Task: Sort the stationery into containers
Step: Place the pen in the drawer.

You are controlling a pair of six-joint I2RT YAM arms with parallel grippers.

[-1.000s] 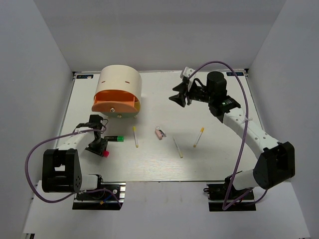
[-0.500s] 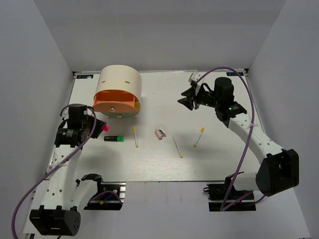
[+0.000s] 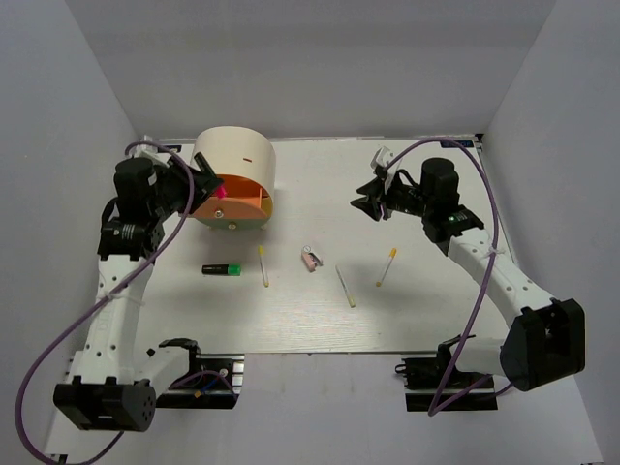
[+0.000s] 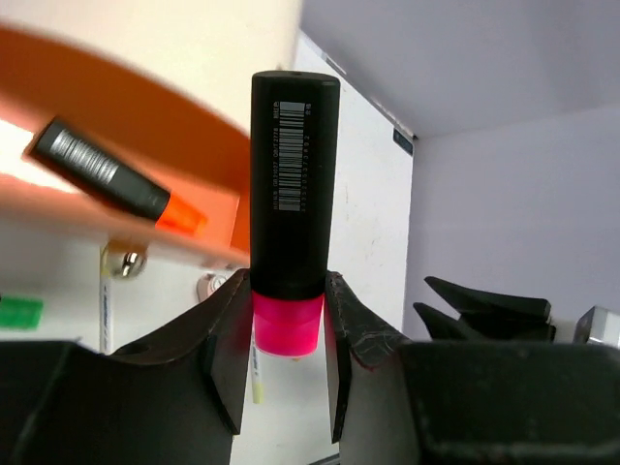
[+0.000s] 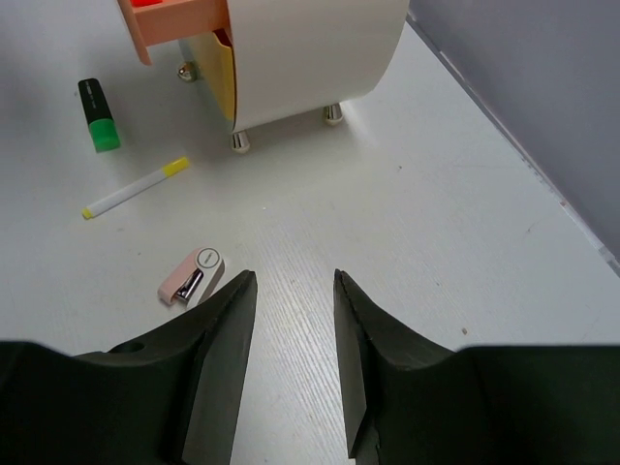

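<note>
Field notes, remote station. White table (image 3: 426, 320), and I can make out a faint wood grain on its top in the right wrist view (image 5: 455, 223). Plain pale grey-lilac walls close it in on three sides: back wall (image 3: 320, 58), left wall (image 3: 58, 116), right wall (image 3: 572, 126). One small dark label (image 4: 402, 139) sits at the table's far right corner, print too small to read.

We find the mouth of the open orange drawer (image 3: 247, 201) in the cream organiser (image 3: 235, 155) taken up: the left pincer (image 3: 210, 182) holds a pink highlighter (image 4: 294, 194) right at it, and an orange-tipped highlighter (image 4: 116, 182) lies inside. Between the organiser and the right pincer (image 3: 366, 199) the worktop (image 3: 320, 179) is bare. Nearer us a green highlighter (image 3: 222, 269), thin sticks (image 3: 346, 287) and a small stapler lie apart, with gaps between.
</note>
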